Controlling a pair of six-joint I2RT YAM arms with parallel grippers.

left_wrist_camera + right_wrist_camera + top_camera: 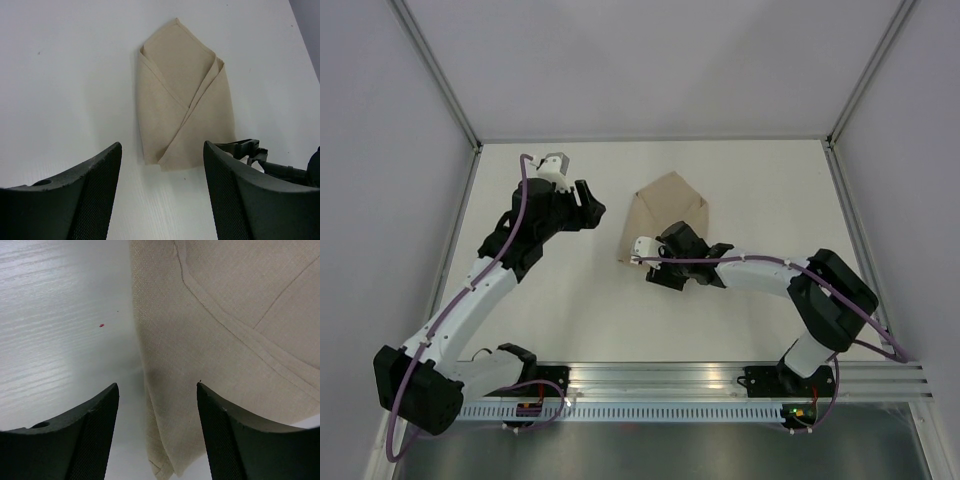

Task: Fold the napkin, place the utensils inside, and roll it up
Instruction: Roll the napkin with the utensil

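The folded napkin (pixel 670 205) lay toward the far middle of the white worktop (pixel 570 300). The right claw (pixel 157 387) hung released above it, fingers spread astride the cloth's side edge. The left claw (pixel 162 145), also released and empty, sat near the napkin, apart from it.

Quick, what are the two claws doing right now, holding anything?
Left gripper: open, holding nothing.
Right gripper: open, empty, above the napkin's edge.

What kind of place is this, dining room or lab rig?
Likely a lab test cell: white table boxed in by plain panels on metal posts, arms bolted to an aluminium rail, a single folded napkin.
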